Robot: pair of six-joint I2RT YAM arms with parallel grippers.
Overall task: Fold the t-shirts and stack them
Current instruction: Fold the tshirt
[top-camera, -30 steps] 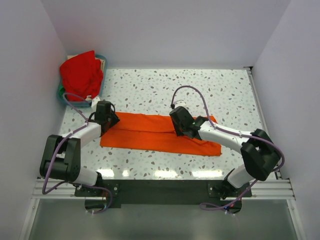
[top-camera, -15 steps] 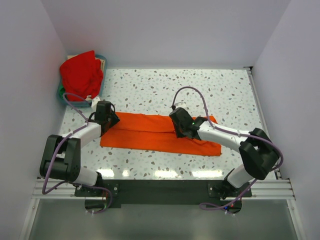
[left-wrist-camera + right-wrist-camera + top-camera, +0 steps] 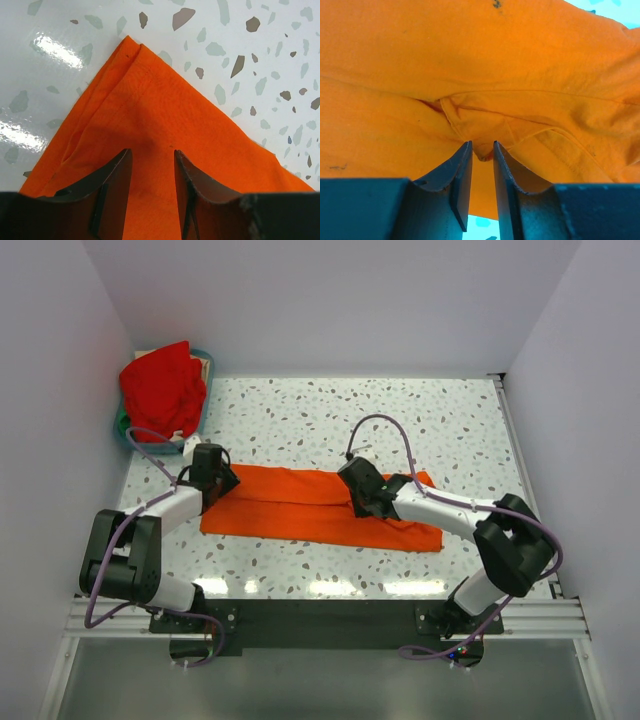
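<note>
An orange t-shirt (image 3: 290,505) lies folded into a long strip across the near part of the table. My left gripper (image 3: 220,480) rests on its left end. In the left wrist view the left gripper (image 3: 151,152) is open, its jaws apart over flat orange cloth (image 3: 165,105) just behind the shirt's corner. My right gripper (image 3: 352,485) sits on the middle of the strip. In the right wrist view the right gripper (image 3: 482,145) has its jaws close together, closing around a small fold of the orange shirt (image 3: 470,60) by a seam.
A blue basket (image 3: 203,405) at the far left corner holds a heap of red clothing (image 3: 160,390). White walls close in the table on three sides. The speckled tabletop (image 3: 420,420) shows beyond the shirt.
My right gripper has dipped slightly toward the shirt while closing. The left gripper and the shirt have not visibly moved.
</note>
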